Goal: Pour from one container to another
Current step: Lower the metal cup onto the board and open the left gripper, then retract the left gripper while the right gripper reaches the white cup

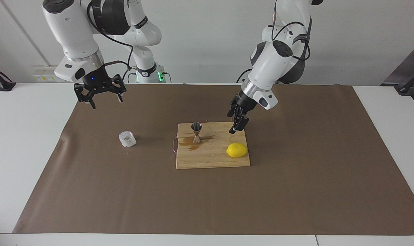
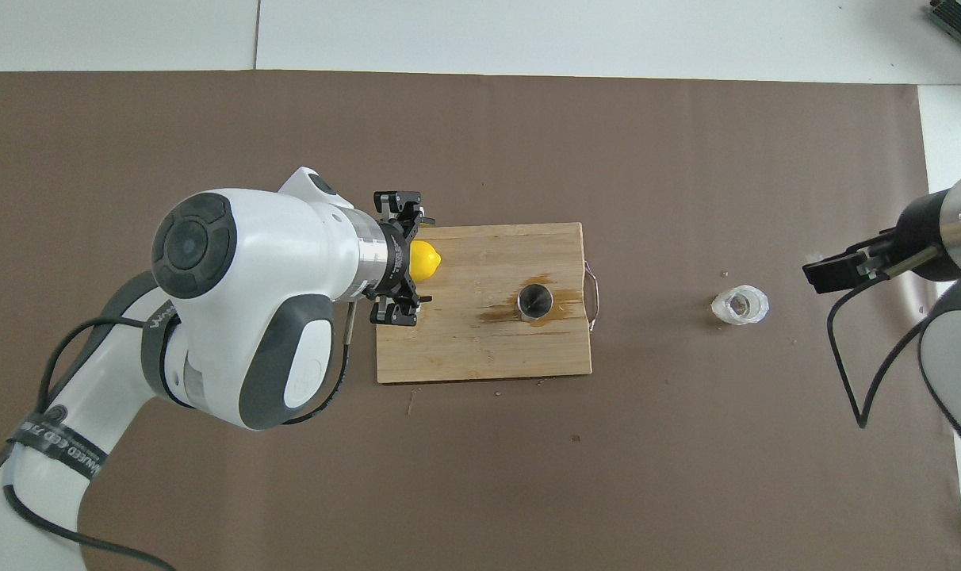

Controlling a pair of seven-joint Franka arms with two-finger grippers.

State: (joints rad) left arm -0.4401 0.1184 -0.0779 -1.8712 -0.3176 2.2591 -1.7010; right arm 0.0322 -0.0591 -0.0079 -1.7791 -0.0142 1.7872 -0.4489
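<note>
The steel jigger stands upright and free on the wooden board, with a brown wet patch at its foot. The clear crinkly tumbler sits upright on the brown paper toward the right arm's end. My left gripper hangs open and empty over the board's lemon end, apart from the jigger. My right gripper hangs open and empty above the paper, off to one side of the tumbler.
A yellow lemon lies on the board, partly covered from above by the left gripper. A thin wire handle sticks out of the board's end toward the tumbler. Brown paper covers the table.
</note>
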